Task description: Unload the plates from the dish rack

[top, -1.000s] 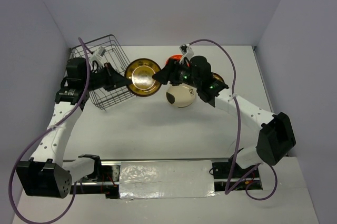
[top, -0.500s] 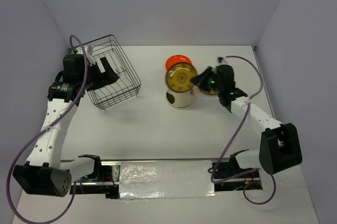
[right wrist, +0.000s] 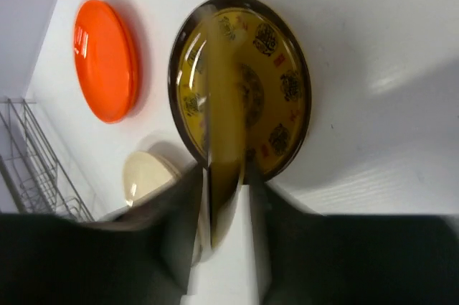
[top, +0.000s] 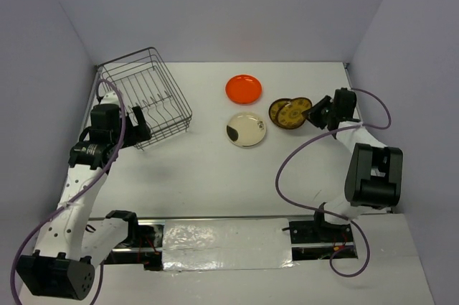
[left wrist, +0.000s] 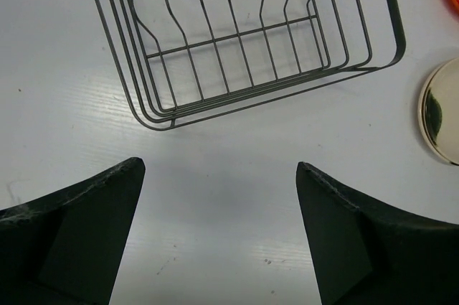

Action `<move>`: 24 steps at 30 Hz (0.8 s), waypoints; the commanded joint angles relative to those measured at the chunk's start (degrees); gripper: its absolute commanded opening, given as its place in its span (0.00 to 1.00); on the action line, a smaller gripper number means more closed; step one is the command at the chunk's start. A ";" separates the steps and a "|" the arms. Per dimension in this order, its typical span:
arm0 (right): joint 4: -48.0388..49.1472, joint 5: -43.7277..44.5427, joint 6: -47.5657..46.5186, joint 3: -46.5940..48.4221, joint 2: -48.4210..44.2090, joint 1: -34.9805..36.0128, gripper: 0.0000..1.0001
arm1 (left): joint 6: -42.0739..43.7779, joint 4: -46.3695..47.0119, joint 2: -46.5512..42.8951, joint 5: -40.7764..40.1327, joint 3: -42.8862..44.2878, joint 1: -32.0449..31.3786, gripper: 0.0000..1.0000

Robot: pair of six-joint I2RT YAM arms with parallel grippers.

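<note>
One patterned plate (right wrist: 269, 82) just ahead of right hand (right wrist: 226, 179), grip unclear, left hand (left wrist: 220, 167) spread, near dish rack (left wrist: 237, 34)

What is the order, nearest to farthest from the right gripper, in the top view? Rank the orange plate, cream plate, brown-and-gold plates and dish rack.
From the right gripper:
1. brown-and-gold plates, just to its left.
2. cream plate and orange plate, mid-table: too close to call.
3. dish rack, far-left corner.

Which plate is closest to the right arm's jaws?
The right-hand brown gold-patterned plate, overlapping its twin; the orange plate and the cream plate lie farther left.
</note>
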 commanded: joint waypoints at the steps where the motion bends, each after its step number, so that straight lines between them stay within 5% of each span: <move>1: -1.40 -3.32 -2.91 5.35 1.91 -0.22 0.45 | 1.64 3.60 -0.42 -1.37 -0.19 -0.43 1.00; 6: -6.15 0.96 -6.68 8.68 1.12 2.40 0.84 | 1.47 3.69 -0.42 -1.28 -0.45 -0.60 1.00; 8: -14.92 4.74 -11.07 12.46 4.09 4.87 0.96 | 1.12 3.43 -0.16 -1.54 -0.63 -0.60 1.00; 15: -28.58 17.31 -14.17 19.71 10.28 12.70 0.99 | 0.68 2.46 -0.95 -4.53 -0.54 -1.13 0.99; 24: -32.33 31.38 -20.92 15.64 -24.60 26.58 1.00 | -3.02 -4.65 -1.29 -19.73 3.59 -1.57 0.99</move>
